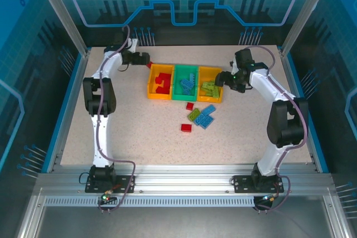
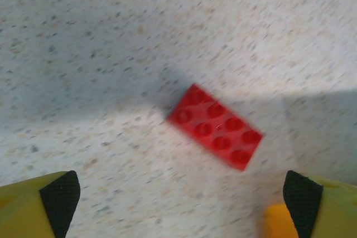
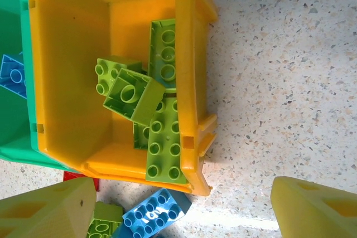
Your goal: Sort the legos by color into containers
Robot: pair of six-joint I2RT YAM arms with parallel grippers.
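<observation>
Three containers stand in a row: a yellow bin [image 1: 150, 83] with red legos [image 1: 162, 83], a green bin [image 1: 184, 98] with blue legos [image 1: 187, 83], and a yellow bin [image 1: 211, 100] with light green legos [image 1: 210, 87]. My left gripper [image 1: 143, 58] hangs open behind the left bin's back corner. In the left wrist view a red brick [image 2: 216, 126] lies blurred on the table beyond the open left gripper [image 2: 181, 193]. My right gripper [image 1: 221, 79] is open at the right bin's side. The right wrist view has the right gripper [image 3: 184, 210] open by the bin wall [image 3: 67, 54].
Loose bricks lie in front of the bins: a red one [image 1: 189, 106], a green one [image 1: 194, 114], blue ones [image 1: 206, 117] and another red one [image 1: 186, 127]. A blue brick [image 3: 153, 213] sits just outside the right bin's corner. A raised blue frame borders the table.
</observation>
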